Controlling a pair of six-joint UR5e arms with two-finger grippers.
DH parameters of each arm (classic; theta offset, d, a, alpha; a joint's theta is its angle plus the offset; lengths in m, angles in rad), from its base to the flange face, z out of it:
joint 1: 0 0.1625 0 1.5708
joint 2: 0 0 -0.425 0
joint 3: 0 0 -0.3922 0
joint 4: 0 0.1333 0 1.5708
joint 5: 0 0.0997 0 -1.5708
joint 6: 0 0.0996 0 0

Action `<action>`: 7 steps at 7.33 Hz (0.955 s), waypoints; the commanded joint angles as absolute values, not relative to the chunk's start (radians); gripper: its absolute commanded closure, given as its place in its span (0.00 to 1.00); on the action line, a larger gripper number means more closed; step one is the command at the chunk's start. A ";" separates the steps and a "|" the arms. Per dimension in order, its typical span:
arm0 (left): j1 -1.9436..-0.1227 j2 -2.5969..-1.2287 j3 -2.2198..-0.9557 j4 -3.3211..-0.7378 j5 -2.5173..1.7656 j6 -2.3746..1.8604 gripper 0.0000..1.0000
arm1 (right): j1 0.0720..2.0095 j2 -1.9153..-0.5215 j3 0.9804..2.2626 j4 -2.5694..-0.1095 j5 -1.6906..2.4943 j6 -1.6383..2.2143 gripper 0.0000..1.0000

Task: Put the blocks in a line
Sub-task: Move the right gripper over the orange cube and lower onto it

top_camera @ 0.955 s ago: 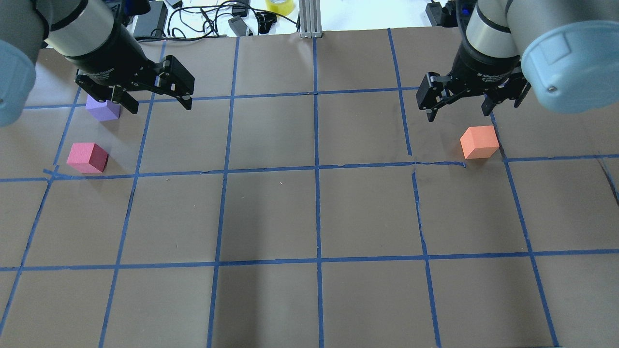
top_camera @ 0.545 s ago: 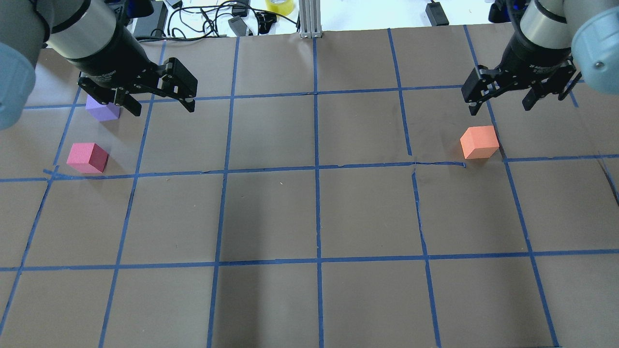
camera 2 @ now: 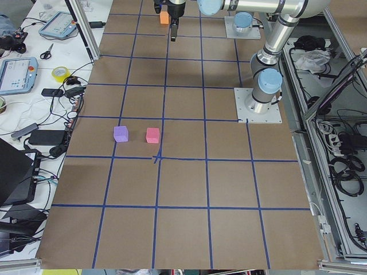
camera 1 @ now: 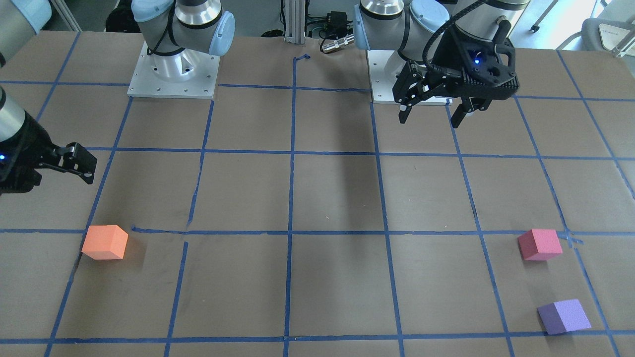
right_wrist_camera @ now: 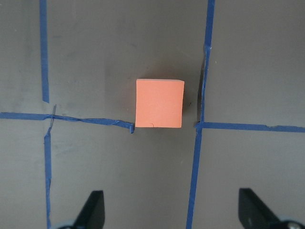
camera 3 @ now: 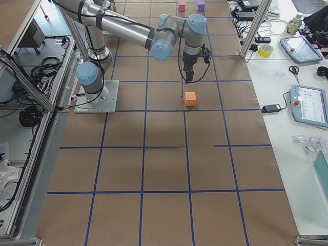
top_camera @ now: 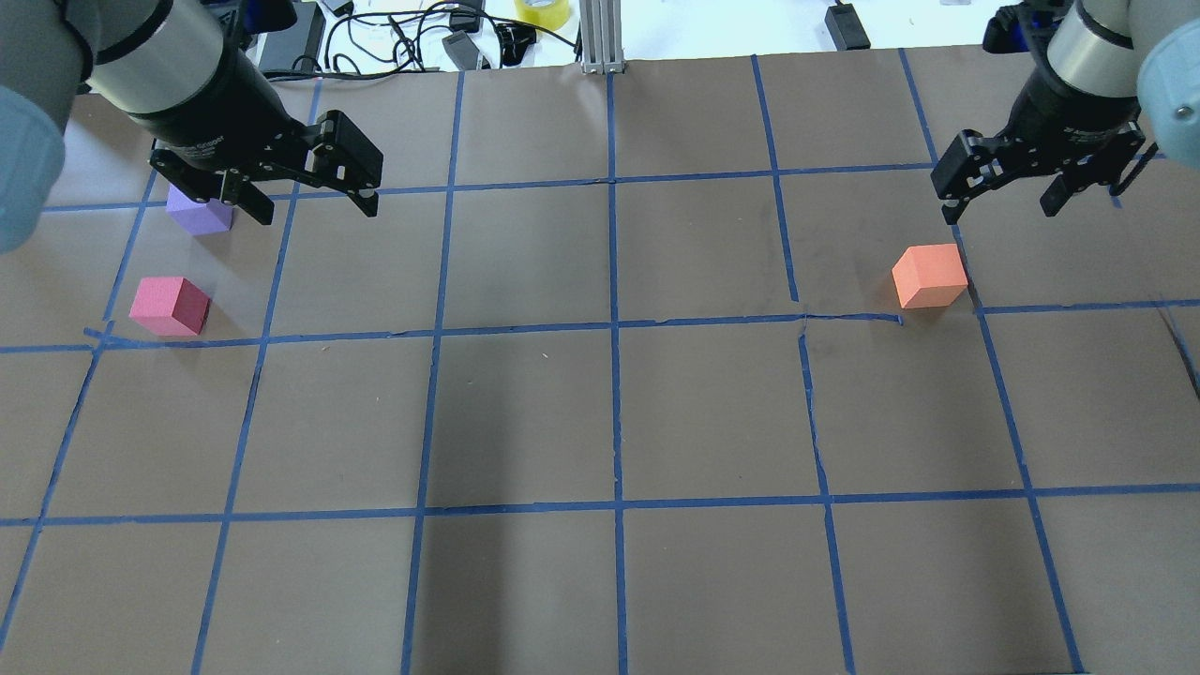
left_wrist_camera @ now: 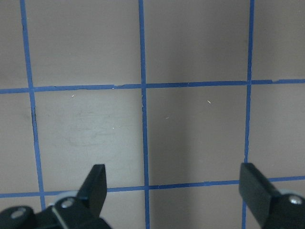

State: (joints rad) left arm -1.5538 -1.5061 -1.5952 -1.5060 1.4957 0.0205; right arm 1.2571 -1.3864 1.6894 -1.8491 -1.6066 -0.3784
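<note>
1. The orange block (top_camera: 929, 275) sits flat on the table (top_camera: 525, 412) at its 3 o'clock side in the overhead view, touching a blue tape line (top_camera: 975, 300) at its corner.
2. The pink block (top_camera: 170, 306) and the purple block (top_camera: 199, 212) lie far across at the 9 o'clock side. They are near each other but apart, with the purple one at about 1 o'clock of the pink one.
3. No tidy line exists yet: two blocks are paired and one lies well apart.
4. The right gripper (top_camera: 1001, 208) hangs above the table at about 1 o'clock of the orange block, jaws spread wide and holding nothing. Its wrist camera shows the block square-on at 12 o'clock of the gap between the fingers (right_wrist_camera: 93, 207).
5. The left gripper (top_camera: 315, 211) hangs high, also wide open and empty. Its wrist camera shows only bare table and tape.
6. The step in hand looks like the approach to the orange block. Next, the right gripper needs to centre over it, descend with its fingers on two opposite flat faces, close softly, then carry it toward 9 o'clock.
</note>
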 commanded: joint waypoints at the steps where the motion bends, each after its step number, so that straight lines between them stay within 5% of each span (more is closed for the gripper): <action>1: -1.554 -1.505 -1.597 -1.506 1.496 0.020 0.00 | 1.249 -1.292 1.764 -2.021 -1.598 -0.384 0.00; 7: -1.554 -1.505 -1.597 -1.505 1.496 -0.002 0.00 | 1.258 -1.131 1.769 -2.117 -1.563 -0.307 0.00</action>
State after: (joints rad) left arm -1.5539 -1.5038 -1.5969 -1.5049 1.4956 0.0021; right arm 1.2580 -1.1482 1.7686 -2.1146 -1.5599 -0.3075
